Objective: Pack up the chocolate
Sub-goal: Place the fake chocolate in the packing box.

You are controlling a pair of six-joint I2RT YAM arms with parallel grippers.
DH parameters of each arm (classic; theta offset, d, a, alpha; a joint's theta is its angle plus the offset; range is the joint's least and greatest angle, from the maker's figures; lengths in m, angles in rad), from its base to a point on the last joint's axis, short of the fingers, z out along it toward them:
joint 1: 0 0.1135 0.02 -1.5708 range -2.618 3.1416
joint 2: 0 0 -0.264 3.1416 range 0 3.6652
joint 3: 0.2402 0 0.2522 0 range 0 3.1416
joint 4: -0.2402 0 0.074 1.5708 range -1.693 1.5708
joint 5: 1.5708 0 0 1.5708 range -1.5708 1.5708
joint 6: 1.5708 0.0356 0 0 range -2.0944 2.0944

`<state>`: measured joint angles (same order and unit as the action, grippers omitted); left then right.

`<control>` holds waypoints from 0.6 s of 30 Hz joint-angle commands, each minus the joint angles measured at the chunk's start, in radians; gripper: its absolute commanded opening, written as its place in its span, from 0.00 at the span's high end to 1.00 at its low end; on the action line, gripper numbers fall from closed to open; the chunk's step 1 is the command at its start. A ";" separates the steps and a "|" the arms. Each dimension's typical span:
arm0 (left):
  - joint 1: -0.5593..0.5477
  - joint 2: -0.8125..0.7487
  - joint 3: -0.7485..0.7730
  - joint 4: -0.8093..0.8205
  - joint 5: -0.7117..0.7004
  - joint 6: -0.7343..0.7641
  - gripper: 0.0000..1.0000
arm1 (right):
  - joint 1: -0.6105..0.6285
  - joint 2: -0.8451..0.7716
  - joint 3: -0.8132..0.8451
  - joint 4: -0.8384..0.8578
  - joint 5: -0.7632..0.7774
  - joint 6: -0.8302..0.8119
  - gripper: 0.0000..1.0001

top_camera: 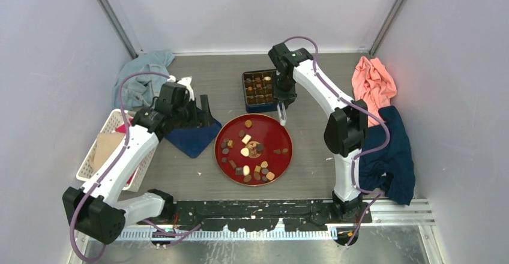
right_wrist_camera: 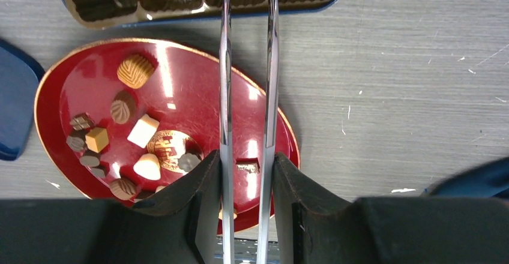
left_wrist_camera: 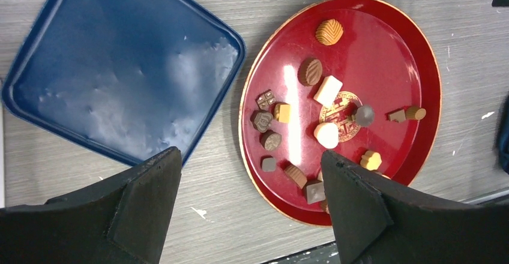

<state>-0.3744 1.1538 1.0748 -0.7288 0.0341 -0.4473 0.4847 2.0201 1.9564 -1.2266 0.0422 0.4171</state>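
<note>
1. My left claw (left_wrist_camera: 250, 158) stands wide open and empty above the blue lid (left_wrist_camera: 120, 66) and the red plate (left_wrist_camera: 384, 54).
2. My right claw (right_wrist_camera: 246, 168) clamps metal tongs (right_wrist_camera: 225, 84), tips near the plate's rim.
3. The chocolate (left_wrist_camera: 328, 90) lies scattered on the plate, and more fills part of the box (top_camera: 255, 107).

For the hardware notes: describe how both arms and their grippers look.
The left arm and right arm share one build: white tubular links between bulky black joint housings. Along each runs a thin purple cable in loose loops. The left gripper and right gripper have matte black, wedge-shaped fingers. No lettering or markings can be made out.
</note>
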 commanded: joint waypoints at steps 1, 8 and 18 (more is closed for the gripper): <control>0.003 -0.063 -0.039 0.072 -0.026 0.063 0.13 | -0.027 0.011 0.092 0.003 -0.028 0.002 0.99; 0.003 -0.103 -0.102 0.129 -0.061 0.083 0.13 | -0.089 0.045 0.134 -0.030 -0.115 0.018 0.99; 0.003 -0.005 -0.057 0.128 -0.054 0.087 0.14 | -0.137 0.077 0.172 -0.050 -0.164 -0.052 0.99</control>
<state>-0.3744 1.1473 0.9848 -0.6537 0.0010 -0.3828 0.3565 2.0884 2.0518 -1.2526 -0.0887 0.4129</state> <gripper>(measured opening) 0.860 0.391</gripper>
